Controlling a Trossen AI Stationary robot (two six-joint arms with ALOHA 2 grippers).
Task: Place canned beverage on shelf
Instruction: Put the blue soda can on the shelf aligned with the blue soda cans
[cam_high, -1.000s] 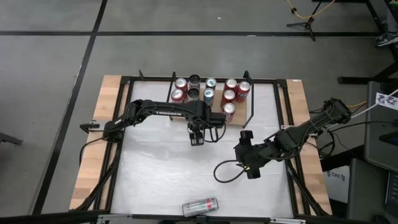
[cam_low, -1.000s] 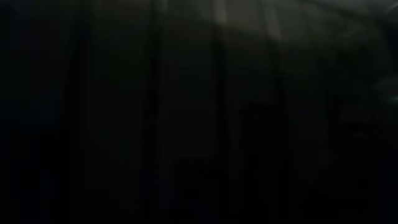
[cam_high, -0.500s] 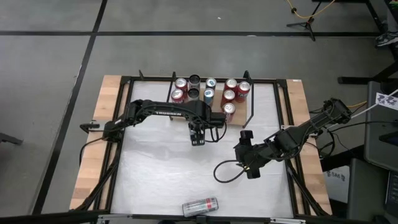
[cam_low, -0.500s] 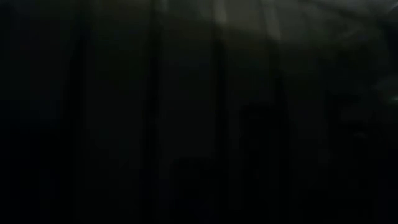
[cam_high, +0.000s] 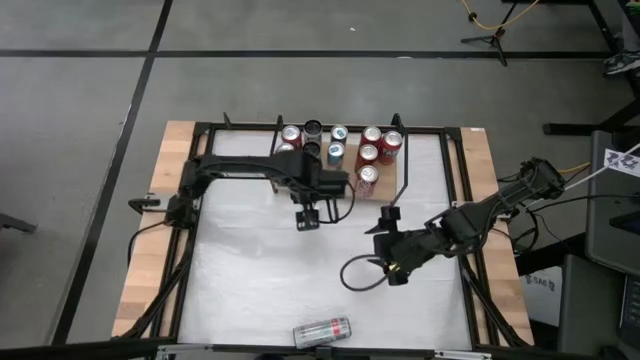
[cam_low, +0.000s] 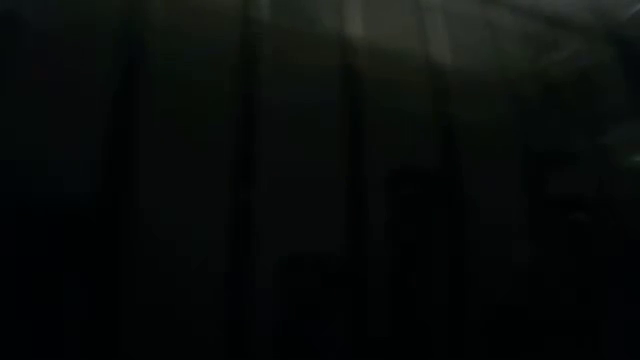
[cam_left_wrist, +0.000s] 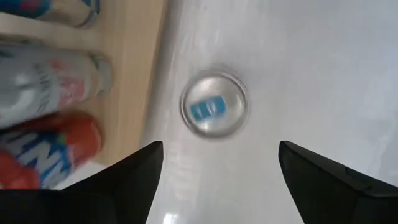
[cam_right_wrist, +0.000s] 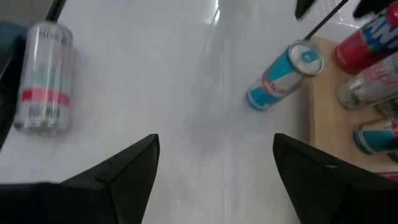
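Observation:
A blue-and-silver can (cam_left_wrist: 214, 104) stands upright on the white tabletop beside the wooden shelf (cam_left_wrist: 134, 74). It also shows in the right wrist view (cam_right_wrist: 283, 78). My left gripper (cam_left_wrist: 221, 146) hangs open above it, pointing down, with a finger on either side and touching nothing. In the high view my left gripper (cam_high: 307, 216) hides this can. The shelf (cam_high: 388, 180) at the far middle carries several upright cans (cam_high: 367, 153). My right gripper (cam_high: 382, 245) is open and empty at mid-table, right of the left one. A silver can (cam_high: 321, 331) lies on its side near the front edge.
A black cable loop (cam_high: 358, 276) sticks out from my right gripper above the table. Black frame rails (cam_high: 455, 200) and wooden side strips (cam_high: 165, 200) border the tabletop. The lying silver can also shows in the right wrist view (cam_right_wrist: 43, 78). The low view is dark.
My left gripper has moved a little toward the table's left and far edges, and its arm has drawn back toward the far edge. My right gripper has shifted slightly toward the table's left.

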